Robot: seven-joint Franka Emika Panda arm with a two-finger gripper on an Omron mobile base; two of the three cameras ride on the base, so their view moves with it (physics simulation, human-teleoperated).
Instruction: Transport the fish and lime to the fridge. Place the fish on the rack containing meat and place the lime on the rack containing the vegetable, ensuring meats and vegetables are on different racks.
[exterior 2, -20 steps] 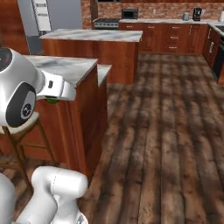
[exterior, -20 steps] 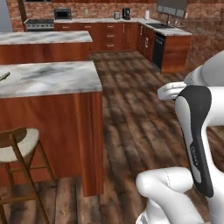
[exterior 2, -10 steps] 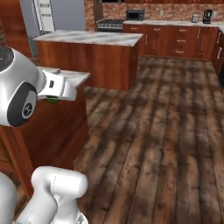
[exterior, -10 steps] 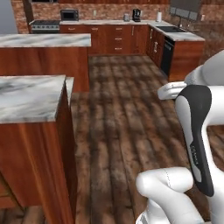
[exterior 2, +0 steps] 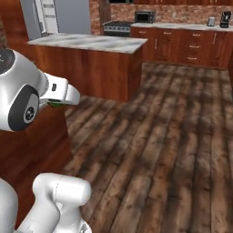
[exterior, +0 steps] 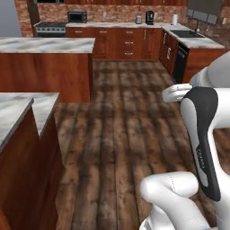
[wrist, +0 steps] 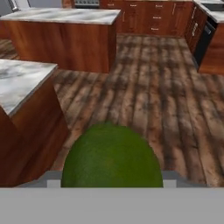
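Tool: our tool point(wrist: 112, 186) is clamped on the lime, one grey fingertip point(wrist: 53, 178) at each side of it.
Lime: the lime point(wrist: 112, 158) sits between our fingertips, right in front of the camera; in the right base view we see a green sliver point(exterior 2: 57, 104) under the hand.
Worktop: a marble worktop point(wrist: 19, 81) lies just left of the tool; a second island point(wrist: 65, 16) stands farther ahead.
Floor: dark wooden floor point(wrist: 148, 96) spreads below and ahead.
Fridge: the grey fridge point(exterior 2: 59, 18) stands far ahead to our left, beyond the island.
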